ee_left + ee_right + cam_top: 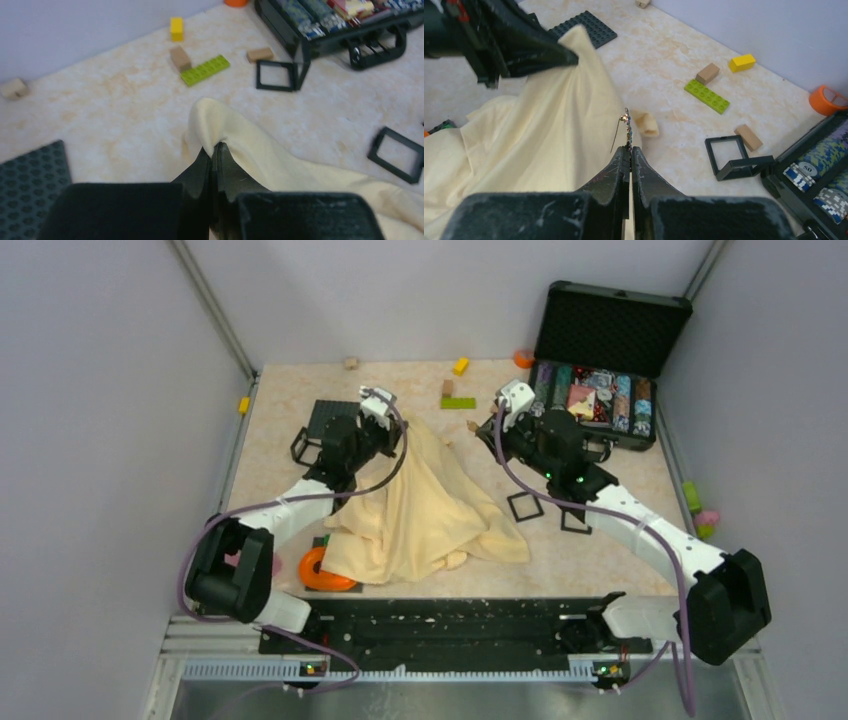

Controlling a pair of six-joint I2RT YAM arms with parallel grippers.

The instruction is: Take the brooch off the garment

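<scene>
The cream garment (420, 510) lies heaped in the middle of the table, with its far corner pulled up into a peak. My left gripper (214, 148) is shut on that raised fold of garment (280, 160); it shows at the peak in the top view (400, 432). My right gripper (630, 148) is shut on the brooch (627, 129), a tiny gold piece seen edge-on with its thin pin wire hanging free beside the cloth (549, 130). In the top view the right gripper (480, 430) holds the brooch (472, 426) just right of the garment's edge.
An open black case of poker chips (600, 390) stands at the back right. Black square frames (524, 506) lie right of the garment. A green brick (458, 402), a yellow brick (460, 366), wooden blocks, a dark baseplate (330, 418) and an orange ring (322, 570) lie around.
</scene>
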